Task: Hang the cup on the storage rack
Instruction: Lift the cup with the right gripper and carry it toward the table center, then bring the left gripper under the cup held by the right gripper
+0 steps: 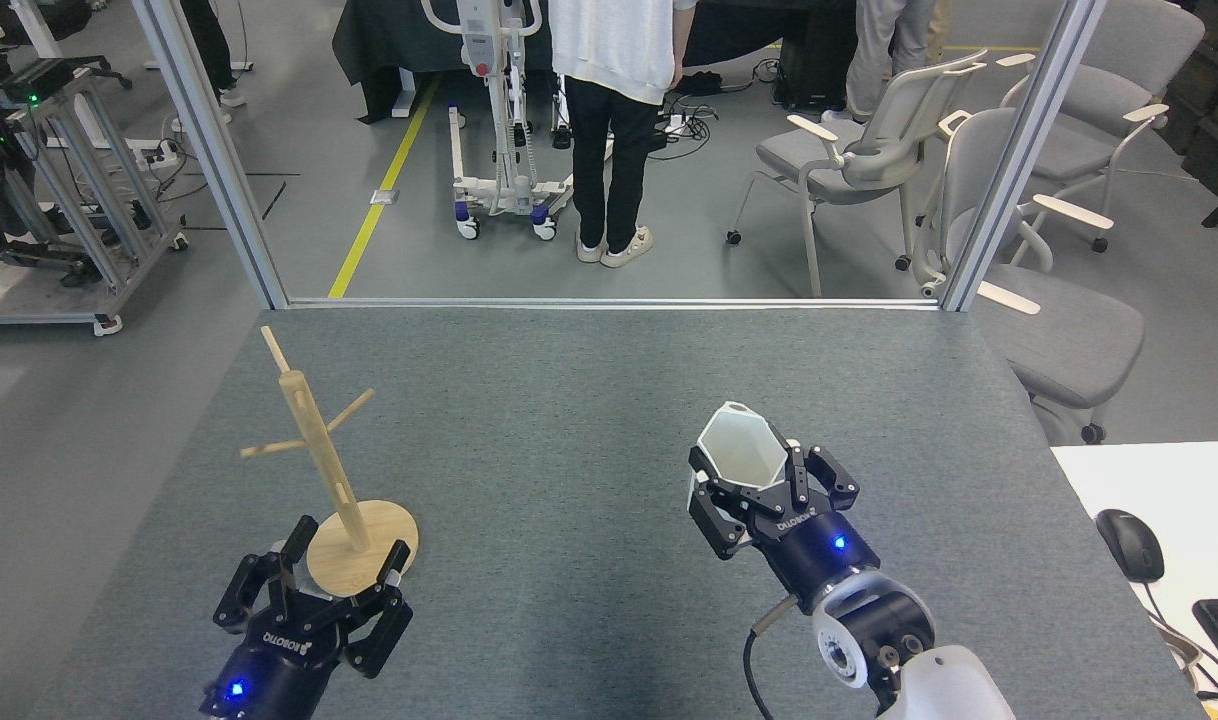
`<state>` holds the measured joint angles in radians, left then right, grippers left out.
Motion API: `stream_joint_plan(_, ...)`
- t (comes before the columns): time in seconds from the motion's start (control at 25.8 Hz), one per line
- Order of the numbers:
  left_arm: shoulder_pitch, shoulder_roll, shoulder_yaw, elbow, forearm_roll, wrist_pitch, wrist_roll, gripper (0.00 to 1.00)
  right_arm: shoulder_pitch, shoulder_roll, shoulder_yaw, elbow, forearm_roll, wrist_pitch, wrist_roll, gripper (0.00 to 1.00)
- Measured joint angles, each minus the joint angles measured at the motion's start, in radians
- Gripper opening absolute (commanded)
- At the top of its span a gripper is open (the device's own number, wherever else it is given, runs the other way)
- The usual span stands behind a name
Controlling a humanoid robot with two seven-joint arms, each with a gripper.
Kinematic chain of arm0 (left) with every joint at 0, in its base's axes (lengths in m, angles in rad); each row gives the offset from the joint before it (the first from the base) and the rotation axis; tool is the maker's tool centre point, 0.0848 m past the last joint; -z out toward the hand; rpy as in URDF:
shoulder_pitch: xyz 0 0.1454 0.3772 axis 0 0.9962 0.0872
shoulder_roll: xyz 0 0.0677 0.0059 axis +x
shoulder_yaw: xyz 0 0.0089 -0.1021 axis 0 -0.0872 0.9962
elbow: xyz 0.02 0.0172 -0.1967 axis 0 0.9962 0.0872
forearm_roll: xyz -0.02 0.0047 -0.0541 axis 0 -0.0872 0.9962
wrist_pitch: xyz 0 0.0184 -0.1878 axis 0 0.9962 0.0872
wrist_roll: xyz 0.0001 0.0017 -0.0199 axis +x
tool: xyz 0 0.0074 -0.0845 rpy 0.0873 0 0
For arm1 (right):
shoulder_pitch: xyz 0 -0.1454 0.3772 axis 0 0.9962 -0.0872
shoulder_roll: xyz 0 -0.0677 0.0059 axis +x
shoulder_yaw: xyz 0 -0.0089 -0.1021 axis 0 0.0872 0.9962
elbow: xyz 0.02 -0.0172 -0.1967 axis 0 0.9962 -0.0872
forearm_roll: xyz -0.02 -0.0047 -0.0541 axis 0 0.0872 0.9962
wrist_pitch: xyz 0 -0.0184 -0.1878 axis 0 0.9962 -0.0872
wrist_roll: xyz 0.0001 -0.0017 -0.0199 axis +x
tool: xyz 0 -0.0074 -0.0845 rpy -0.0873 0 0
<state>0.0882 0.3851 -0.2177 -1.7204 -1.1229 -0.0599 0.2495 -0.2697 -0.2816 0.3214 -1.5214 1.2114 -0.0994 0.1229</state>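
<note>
My right pincer (761, 492) grips the light, stiff, maybe slippery cup (737, 450) by its walls; left pincer (314, 605) is wide.

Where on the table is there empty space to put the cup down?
The widest bare patch of table lies between the storage rack and the cup in the right gripper, running to the far edge. It's crowded by the rack's base, where the left gripper sits.

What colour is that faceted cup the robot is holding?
White, matte inside and out: the faceted hexagonal cup in the right gripper, seen clearly in the head view.
</note>
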Motion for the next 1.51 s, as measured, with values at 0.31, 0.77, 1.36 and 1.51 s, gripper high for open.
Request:
stream_joint_plan(0.31,0.027,-0.060,-0.027,0.017,0.005,-0.083,0.018,0.99,-0.178,-0.035,0.221,-0.017,-0.007,0.434,0.120,0.00)
stream_joint_plan(0.77,-0.058,-0.321,-0.211,0.091,-0.066,0.008,-0.195,0.98,-0.281,-0.026,0.411,-0.063,-0.005,0.775,0.213,0.00)
stream_joint_plan(1.36,-0.235,-0.511,-0.371,0.176,-0.275,0.427,-0.404,0.98,-0.282,0.020,0.429,-0.081,0.015,0.844,0.273,0.00)
stream_joint_plan(1.51,-0.236,-0.516,-0.400,0.172,-0.297,0.478,-0.391,0.97,-0.279,0.029,0.429,-0.082,0.018,0.844,0.273,0.00)
